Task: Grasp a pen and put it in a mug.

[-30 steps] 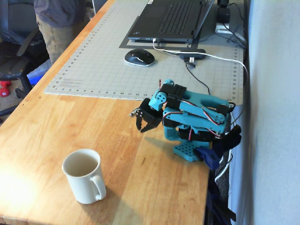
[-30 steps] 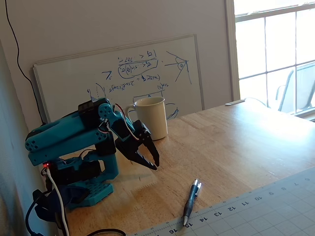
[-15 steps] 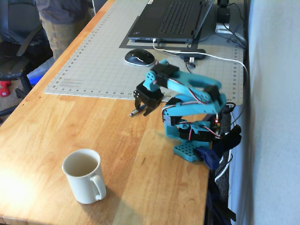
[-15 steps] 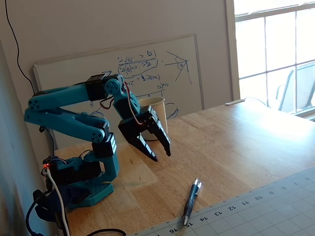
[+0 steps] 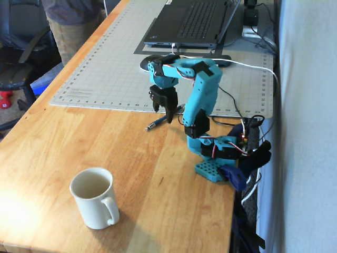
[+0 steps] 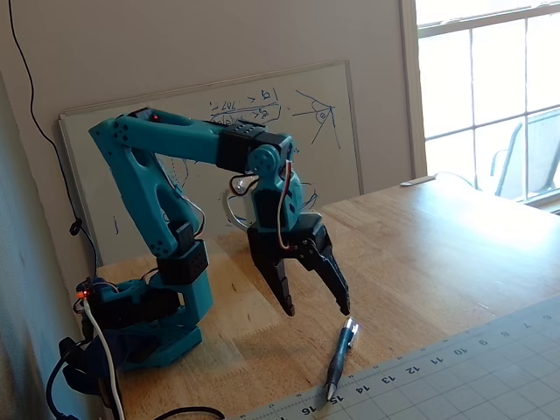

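The dark pen (image 5: 155, 124) lies flat on the wooden table, one end at the cutting mat's edge; it also shows in the other fixed view (image 6: 340, 359). My gripper (image 5: 163, 115) hangs just above it, pointing down, jaws open and empty, fingertips apart and a little off the table (image 6: 317, 308). The pen lies just in front of and below the fingertips, untouched. The cream-white mug (image 5: 95, 197) stands upright near the table's front edge, handle to the right, well away from the pen. The mug is out of view in the other fixed view.
A grey-green cutting mat (image 5: 121, 68) covers the far table, with a laptop (image 5: 189, 21) and a white cable (image 5: 247, 66) on it. My teal base (image 5: 216, 158) is clamped at the right table edge. A whiteboard (image 6: 350, 131) leans behind. A person (image 5: 68, 26) stands at far left.
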`<state>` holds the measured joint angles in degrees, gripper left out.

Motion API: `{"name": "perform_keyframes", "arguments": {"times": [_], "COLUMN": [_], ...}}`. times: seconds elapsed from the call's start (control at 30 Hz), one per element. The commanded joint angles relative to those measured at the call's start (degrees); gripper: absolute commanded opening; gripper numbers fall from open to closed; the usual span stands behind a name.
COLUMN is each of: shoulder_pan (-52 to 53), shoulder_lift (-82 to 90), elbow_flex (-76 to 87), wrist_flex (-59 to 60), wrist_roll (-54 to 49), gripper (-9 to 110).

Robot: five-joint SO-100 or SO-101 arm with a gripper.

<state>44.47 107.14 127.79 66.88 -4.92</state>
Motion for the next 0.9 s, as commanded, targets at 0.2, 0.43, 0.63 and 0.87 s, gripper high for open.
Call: {"name": "perform_keyframes", "arguments": {"times": [0.2,0.43,0.63,0.87], "shoulder_pan": [2.37,4.48,5.27,5.36], "shoulder_lift": [-9.23,-18.02,-21.45,-24.52], "elbow_flex": [-16.17,-21.01,-20.57,-20.57], "wrist_flex": [-0.35,-0.35,0.35,-0.35], "wrist_roll": [0.79,0.79,0.79,0.70], "gripper": [30,30,30,30]}}
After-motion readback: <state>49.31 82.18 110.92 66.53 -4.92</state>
